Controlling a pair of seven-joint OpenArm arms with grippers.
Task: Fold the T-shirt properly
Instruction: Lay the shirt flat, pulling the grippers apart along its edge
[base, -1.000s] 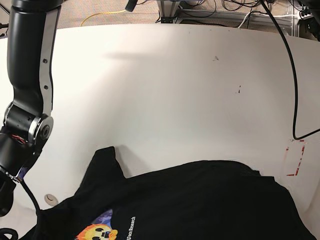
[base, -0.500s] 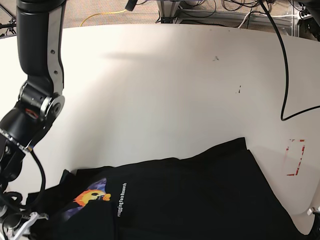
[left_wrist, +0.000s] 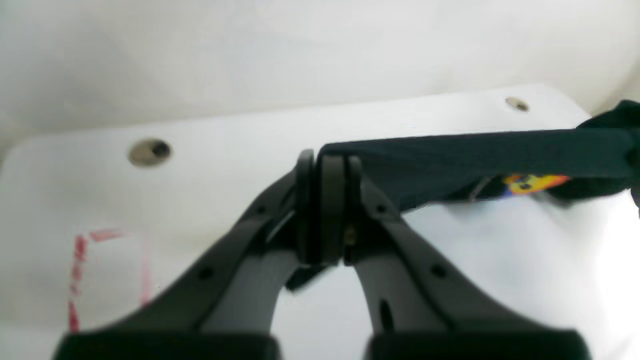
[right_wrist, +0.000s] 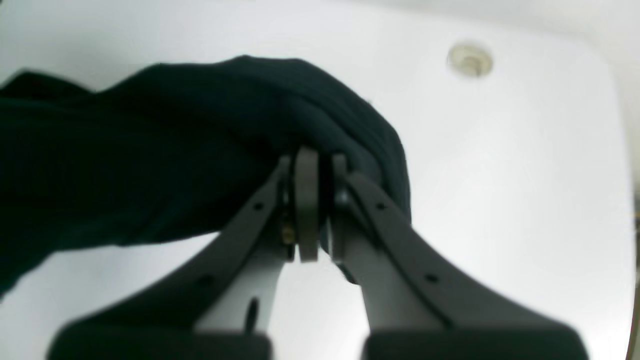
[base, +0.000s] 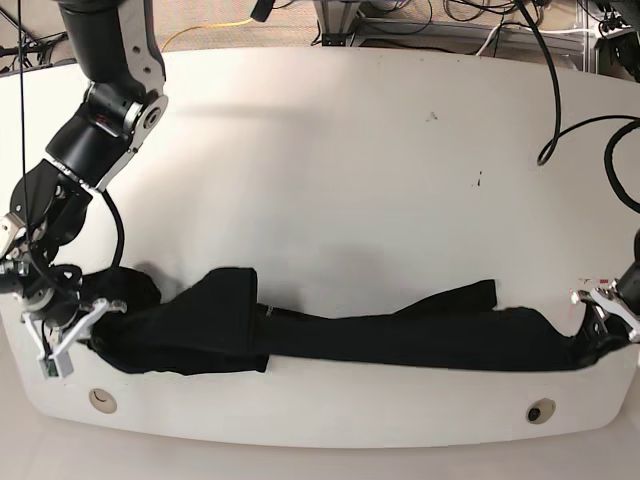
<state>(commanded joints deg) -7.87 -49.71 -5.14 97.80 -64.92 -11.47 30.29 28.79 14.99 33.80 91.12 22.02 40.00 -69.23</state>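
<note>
Fingers of the right gripper (right_wrist: 312, 210) and left gripper (left_wrist: 325, 205) are each clamped tight on the T-shirt (base: 400, 335), stretched between them low over the tabletop (base: 330, 150), likely to pull it straight for folding.

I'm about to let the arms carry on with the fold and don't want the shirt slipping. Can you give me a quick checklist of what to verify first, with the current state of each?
1. Left gripper shut on the T-shirt: ok, cloth is pinched between its closed fingers.
2. Right gripper shut on the T-shirt: ok, a bunched wad sits in its closed fingers.
3. Shirt stretched between both grips: ok, it runs as a long band across the table.
4. Shirt flat and smooth: not ok, it is bunched and doubled over near the right gripper.
5. Print side facing: cannot tell; only a sliver of orange print shows in the left wrist view.
6. Shirt on the table: ok, none hangs over the front edge.
</note>
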